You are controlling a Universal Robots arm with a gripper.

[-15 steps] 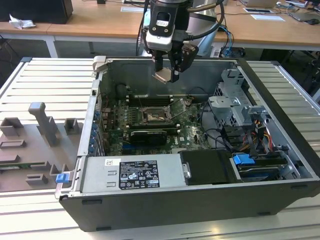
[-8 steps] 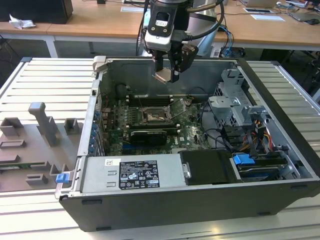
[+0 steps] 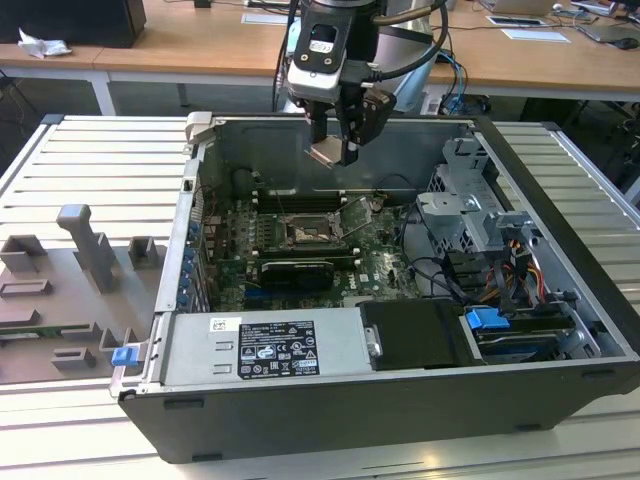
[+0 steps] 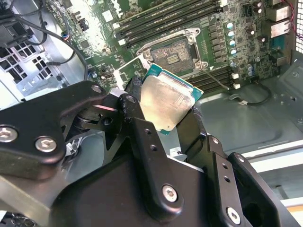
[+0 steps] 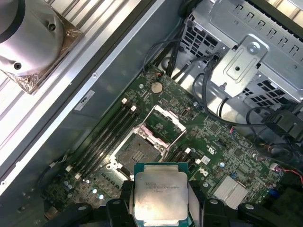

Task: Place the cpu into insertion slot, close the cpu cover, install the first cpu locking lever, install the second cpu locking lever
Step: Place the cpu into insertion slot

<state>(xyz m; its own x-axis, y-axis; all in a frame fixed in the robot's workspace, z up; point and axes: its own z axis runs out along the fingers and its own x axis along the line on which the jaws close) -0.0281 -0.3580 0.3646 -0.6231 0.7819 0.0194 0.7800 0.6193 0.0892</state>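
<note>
The exterior view stands off the arm, raised and tilted down. It takes in the whole open computer case (image 3: pixel 350 415) from its near side, with desks (image 3: pixel 200 50) behind. The first wrist view looks steeply down into the case from well above, past the cpu (image 5: pixel 161 196) onto the green circuit board (image 5: pixel 222 142) and the drive cage (image 5: pixel 246 61). The second wrist view sits much closer, peering along the gripper (image 4: pixel 165 103) at the same board. All three views share the cpu and the insertion slot (image 3: pixel 305 235) beyond it.
</note>
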